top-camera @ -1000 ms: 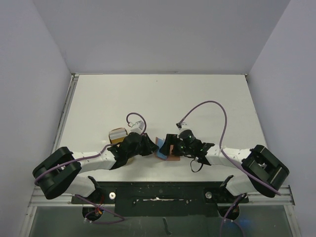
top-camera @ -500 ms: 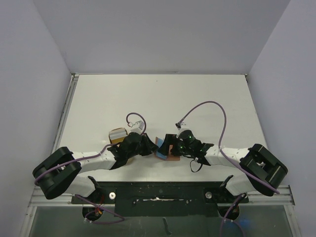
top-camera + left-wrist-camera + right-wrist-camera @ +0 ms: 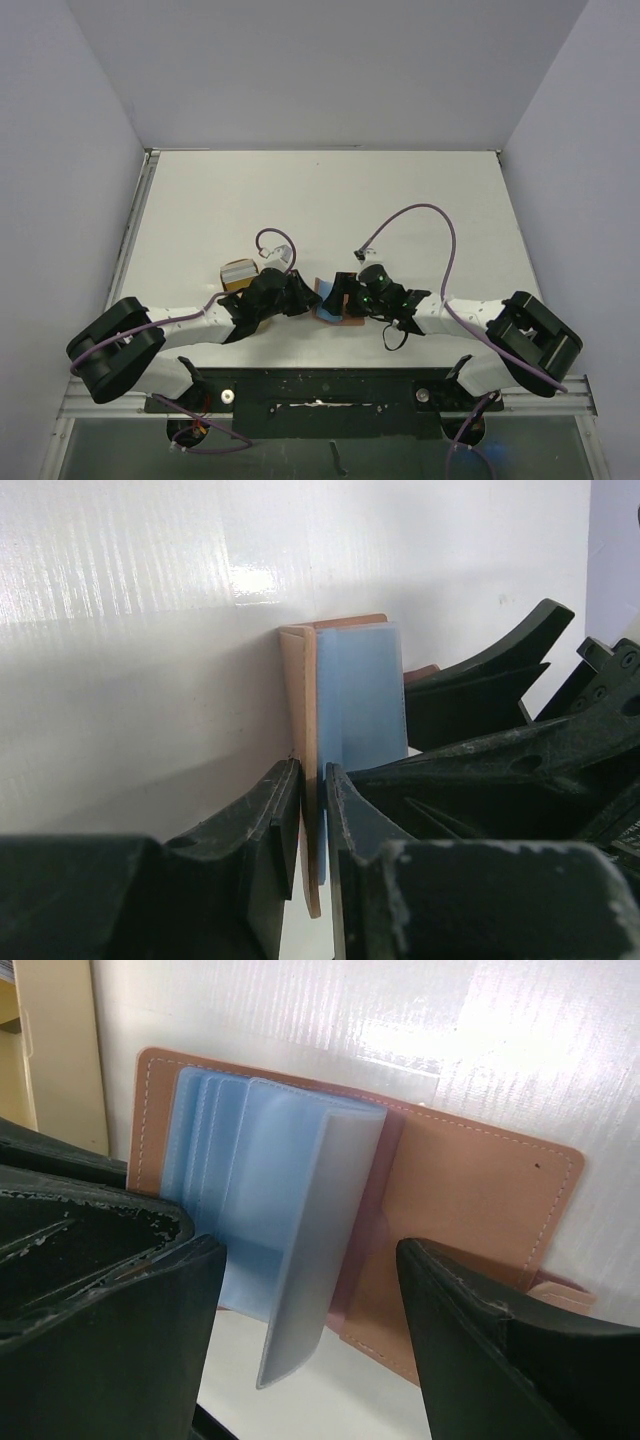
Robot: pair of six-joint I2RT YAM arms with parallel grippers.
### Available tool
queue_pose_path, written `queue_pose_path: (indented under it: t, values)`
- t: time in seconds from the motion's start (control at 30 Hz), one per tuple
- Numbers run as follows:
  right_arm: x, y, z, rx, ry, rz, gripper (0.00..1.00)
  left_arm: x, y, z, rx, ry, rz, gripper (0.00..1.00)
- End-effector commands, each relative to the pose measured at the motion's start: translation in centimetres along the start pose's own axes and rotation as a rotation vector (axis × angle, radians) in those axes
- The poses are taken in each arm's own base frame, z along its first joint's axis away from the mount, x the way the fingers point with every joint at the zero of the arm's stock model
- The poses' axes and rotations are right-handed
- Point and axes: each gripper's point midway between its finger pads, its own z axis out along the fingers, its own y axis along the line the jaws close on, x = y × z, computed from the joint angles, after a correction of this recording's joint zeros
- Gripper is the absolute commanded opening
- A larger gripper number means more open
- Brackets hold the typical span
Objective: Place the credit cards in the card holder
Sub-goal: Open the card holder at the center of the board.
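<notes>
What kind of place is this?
Probably a robot test bench, not a house: a white table boxed in by plain pale walls, with two black-and-white robot arms bolted at its near edge.

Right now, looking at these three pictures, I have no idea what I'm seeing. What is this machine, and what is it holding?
It is two robot arms, the left arm and the right arm, bolted at the near edge of a white table. One picture looks down from above. The other two come from a camera on each wrist, so each shows its own black fingers close up. Between the arms sits an open brown card holder with pale blue plastic pockets. The left fingers pinch one cover of it. The right fingers stand wide open on either side of the pockets, holding nothing. A small tan box sits beside the left arm.
</notes>
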Motion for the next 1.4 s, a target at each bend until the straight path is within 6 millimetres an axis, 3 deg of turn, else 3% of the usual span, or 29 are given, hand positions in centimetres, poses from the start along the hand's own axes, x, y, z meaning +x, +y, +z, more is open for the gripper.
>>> queue_pose_path:
  t: [0.0, 0.1, 0.3, 0.5, 0.6, 0.8, 1.07, 1.23, 1.37]
  values:
    - [1.3, -3.3, -0.4, 0.166, 0.044, -0.038, 0.70, -1.2, -2.9, 0.1, 0.086, -0.025, -0.014, 0.16]
    - [1.2, -3.8, -0.5, 0.196, 0.039, -0.048, 0.69, -1.2, -3.0, 0.1, 0.092, -0.024, -0.012, 0.15]
    - [0.9, -5.2, -1.6, 0.307, 0.042, -0.062, 0.66, -1.4, -3.4, -0.3, 0.107, -0.034, -0.010, 0.00]
    - [-0.8, -6.0, -4.2, 0.433, 0.024, -0.068, 0.64, -2.3, -4.5, -0.9, 0.131, -0.053, -0.007, 0.00]
    - [-2.1, -5.1, -5.6, 0.440, 0.011, -0.067, 0.62, -2.7, -5.0, -1.1, 0.135, -0.059, -0.004, 0.00]
    - [-5.4, -0.4, -7.6, 0.312, -0.073, -0.052, 0.57, -2.7, -4.5, -1.0, 0.103, -0.061, -0.007, 0.00]
    - [-6.3, 4.2, -6.4, 0.072, -0.135, -0.012, 0.47, -2.7, -4.4, -0.8, 0.097, -0.058, -0.015, 0.00]
    - [-5.0, 3.5, -4.3, 0.080, -0.107, 0.020, 0.42, -2.3, -4.0, -0.7, 0.112, -0.065, -0.045, 0.00]
    - [-4.1, 2.6, -2.7, 0.127, -0.069, 0.022, 0.54, -1.8, -3.3, -0.1, 0.082, -0.046, -0.058, 0.00]
